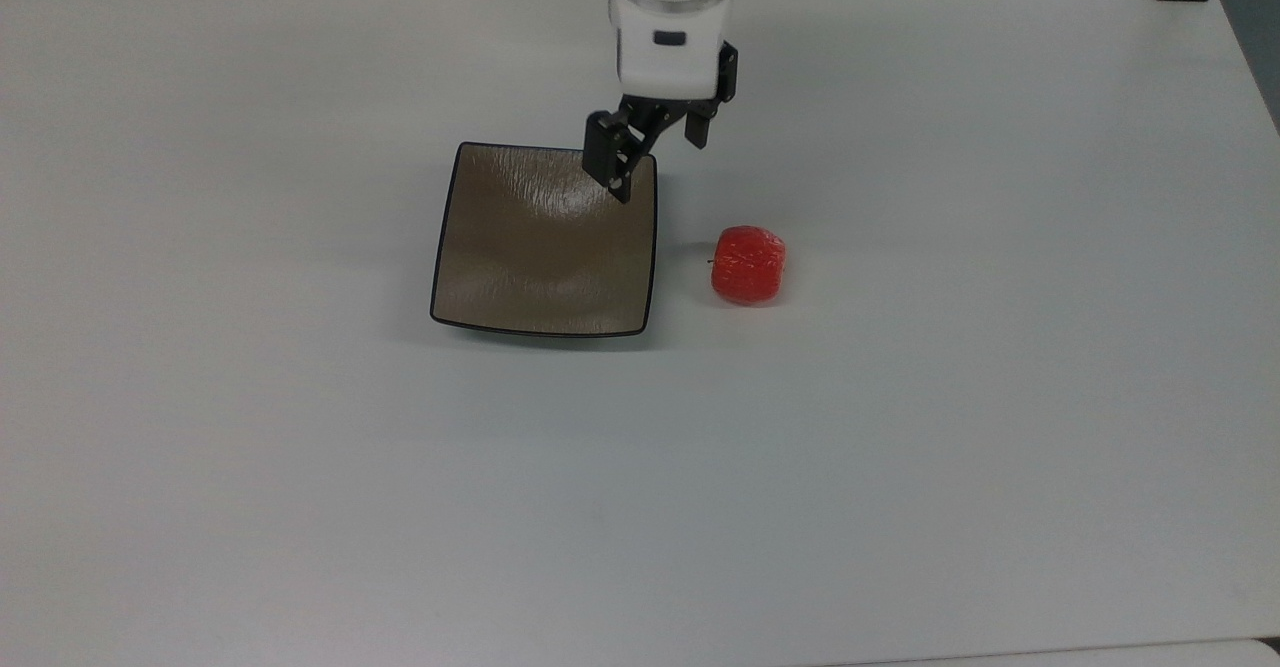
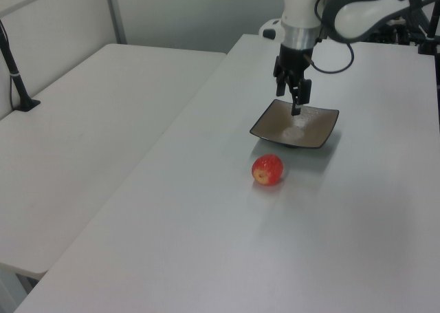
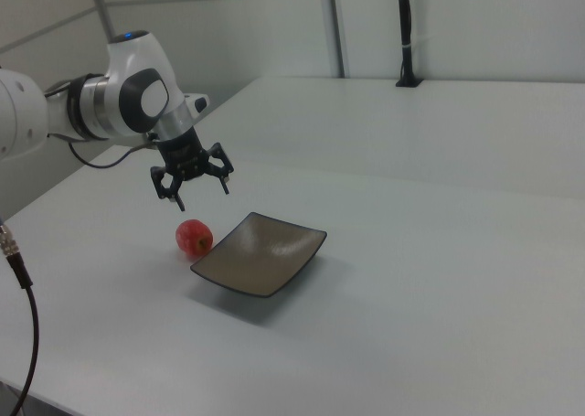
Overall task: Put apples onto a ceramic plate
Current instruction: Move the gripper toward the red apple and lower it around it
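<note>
Gripper [image 1: 655, 159], fingers apart and holding nothing, hanging above the plate's [image 1: 520, 267] far corner; apple [image 1: 748, 264] lying on the table [image 1: 300, 497] beside the plate, toward the top view's lower right of the fingers.

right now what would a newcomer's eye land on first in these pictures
The small red apple stands out first, alone on the white table just off the top view's right edge of the square brown plate, which has nothing on it. Next comes the white arm's black gripper, open and holding nothing, hanging above the plate's far right corner in the top view.
</note>
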Controlling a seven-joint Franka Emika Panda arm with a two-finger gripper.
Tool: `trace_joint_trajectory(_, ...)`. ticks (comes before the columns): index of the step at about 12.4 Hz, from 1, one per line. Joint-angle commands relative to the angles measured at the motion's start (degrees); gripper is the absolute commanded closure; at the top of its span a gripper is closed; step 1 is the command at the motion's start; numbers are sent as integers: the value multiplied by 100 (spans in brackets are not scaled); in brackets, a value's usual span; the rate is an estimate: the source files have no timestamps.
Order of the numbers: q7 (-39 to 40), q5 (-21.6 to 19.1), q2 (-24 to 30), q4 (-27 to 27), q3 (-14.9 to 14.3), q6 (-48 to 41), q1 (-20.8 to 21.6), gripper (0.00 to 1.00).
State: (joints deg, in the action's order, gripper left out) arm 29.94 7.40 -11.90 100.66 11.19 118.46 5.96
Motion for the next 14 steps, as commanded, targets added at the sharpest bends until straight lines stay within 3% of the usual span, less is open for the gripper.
trace_joint_trajectory(1,442,1172,-759,-240,111,107,309,0)
trace_joint_trajectory(2,434,1394,-970,-397,164,238,353,0)
trace_joint_trajectory(6,407,1448,-1253,-592,235,432,485,0)
trace_joint_trajectory(8,399,1667,-1349,-592,331,432,564,0)
trace_joint_trajectory(14,398,1738,-1472,-583,472,423,625,0)
